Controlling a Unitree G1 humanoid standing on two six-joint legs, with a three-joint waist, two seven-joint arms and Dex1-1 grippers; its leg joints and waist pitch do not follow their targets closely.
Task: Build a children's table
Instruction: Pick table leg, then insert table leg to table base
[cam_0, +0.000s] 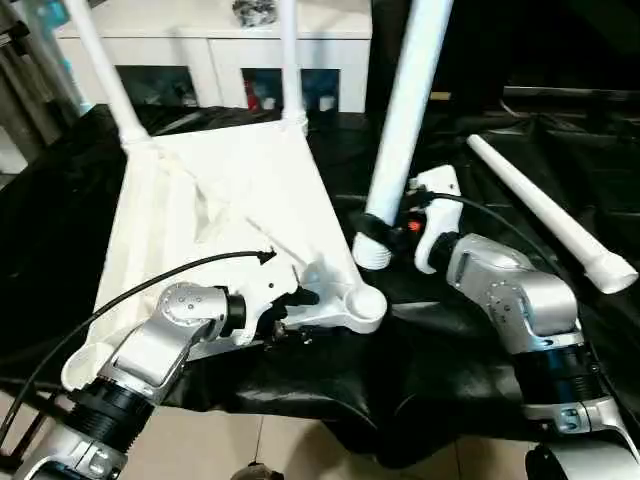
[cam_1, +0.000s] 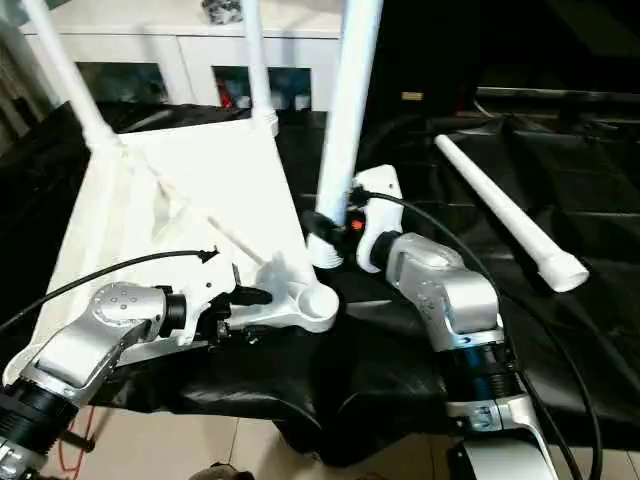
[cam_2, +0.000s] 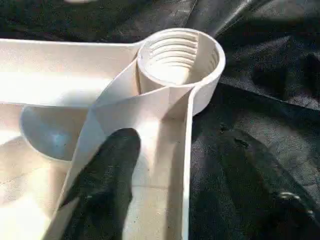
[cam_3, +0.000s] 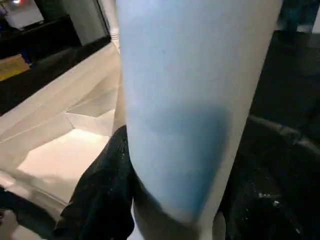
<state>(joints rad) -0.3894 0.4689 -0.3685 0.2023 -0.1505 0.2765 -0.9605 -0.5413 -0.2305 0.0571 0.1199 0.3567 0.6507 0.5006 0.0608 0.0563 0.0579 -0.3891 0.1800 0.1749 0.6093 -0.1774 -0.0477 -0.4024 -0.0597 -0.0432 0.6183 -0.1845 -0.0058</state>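
A black-draped work table (cam_0: 60, 230) takes up most of the scene, and on it the white tabletop (cam_0: 220, 200) lies upside down, its ribbed underside facing up. Two white legs (cam_0: 100, 70) already stand up out of its far corner sockets. The near right corner socket (cam_2: 180, 57) is open, its inner thread showing, and it sits just left of the leg that the right arm holds.

That third leg (cam_0: 405, 110) stands nearly upright, its threaded lower end just right of the open socket and apart from it. The right gripper (cam_0: 385, 240) is clamped around the leg close to its lower end, one black finger (cam_3: 102, 195) pressed against the tube. A fourth leg (cam_0: 550, 215) lies loose on the black cloth, well to the right.

The left gripper (cam_0: 295, 305) sits at the tabletop's near edge by the open corner, jaws parted, with one finger (cam_2: 102, 192) inside the rim and the other outside it over the cloth.
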